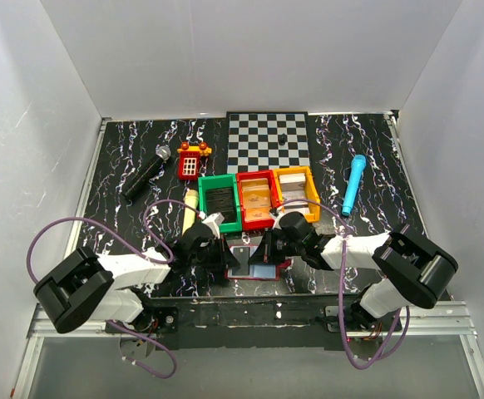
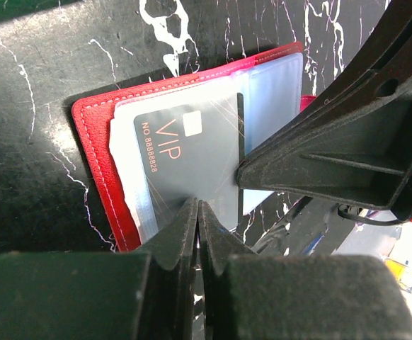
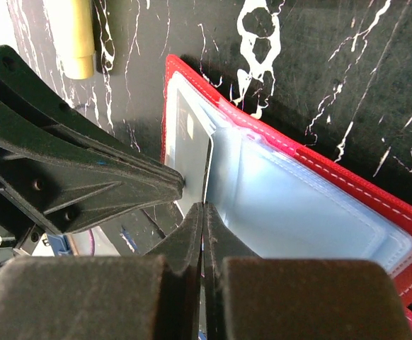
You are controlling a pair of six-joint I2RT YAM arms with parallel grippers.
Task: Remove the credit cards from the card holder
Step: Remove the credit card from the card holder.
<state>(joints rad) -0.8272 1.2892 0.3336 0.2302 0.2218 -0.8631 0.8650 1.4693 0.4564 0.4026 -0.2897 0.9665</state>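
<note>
The red holder [image 2: 93, 138] lies open between the 2 grippers: the left gripper [image 2: 197, 207] is closed, tips touching the face of the dark card, and the right gripper [image 3: 203, 207] is closed on the edge of the dark card [image 2: 185, 163].

- card holder [image 2: 93, 156]: red, pale stitching; sleeves pale blue, shiny.
- credit card [image 2: 185, 166]: dk grey, orange "VIP" lettering, white patch.
- table [image 1: 134, 140]: blk w/ white marbling.
- chessboard [image 1: 263, 148], 12 o'clock: blk/white checks.
- bins, centre: green bin [image 1: 202, 199], red bin [image 1: 255, 174], yellow bin [image 1: 312, 187].
- mic [image 1: 146, 173], 10 o'clock: blk, silver head.

Black marbled table [image 1: 375, 166], open card holder [image 3: 298, 205], 3 bins [image 1: 255, 175], chessboard [image 1: 267, 141], microphone [image 1: 146, 173]
</note>
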